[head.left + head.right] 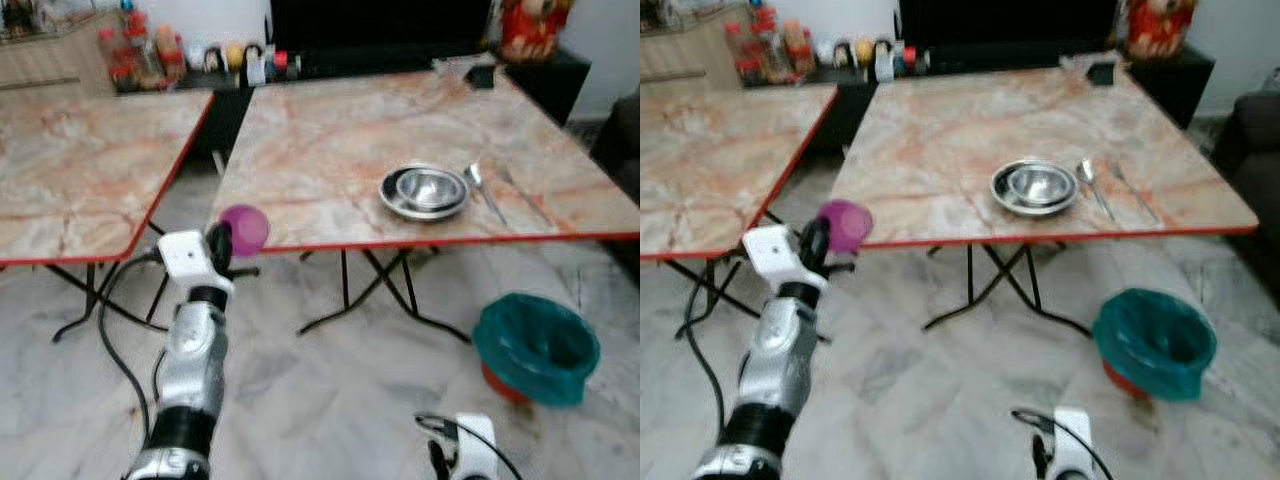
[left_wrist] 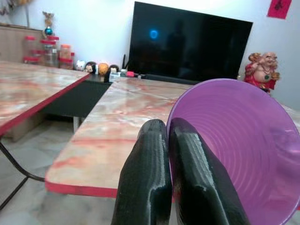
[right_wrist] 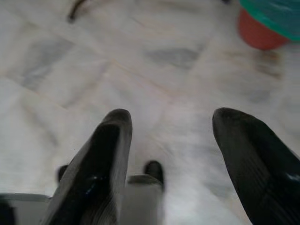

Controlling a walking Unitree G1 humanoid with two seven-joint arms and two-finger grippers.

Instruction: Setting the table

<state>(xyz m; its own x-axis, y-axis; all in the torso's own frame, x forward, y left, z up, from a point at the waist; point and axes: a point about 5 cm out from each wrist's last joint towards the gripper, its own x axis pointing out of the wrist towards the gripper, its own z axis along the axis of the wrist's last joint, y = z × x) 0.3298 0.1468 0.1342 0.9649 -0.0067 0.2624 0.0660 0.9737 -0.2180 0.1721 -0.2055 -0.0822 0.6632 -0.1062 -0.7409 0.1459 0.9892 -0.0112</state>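
Hanging low over the marble floor (image 3: 154,70), the right gripper (image 3: 171,140) is seen with its fingers (image 3: 105,154) spread apart and nothing between them. Just beyond it on the floor, a bin (image 1: 537,345) lined with a teal bag is set near the counter's folding legs; its contents cannot be made out. The left arm is raised forward, and a purple cup (image 1: 244,229) is pinched by its rim between the closed fingers (image 2: 150,178) of the left gripper (image 1: 222,240), tipped on its side with its mouth toward the wrist camera and nothing inside it. The cup is held in the air just short of the counter's (image 1: 330,140) red near edge. On the counter, near the middle of its front edge, a steel bowl (image 1: 431,187) is set inside a steel plate (image 1: 395,203); the bowl looks empty. A spoon (image 1: 478,184) and a fork (image 1: 522,192) are laid just right of the plate. A second counter (image 1: 80,170) stands to the left.
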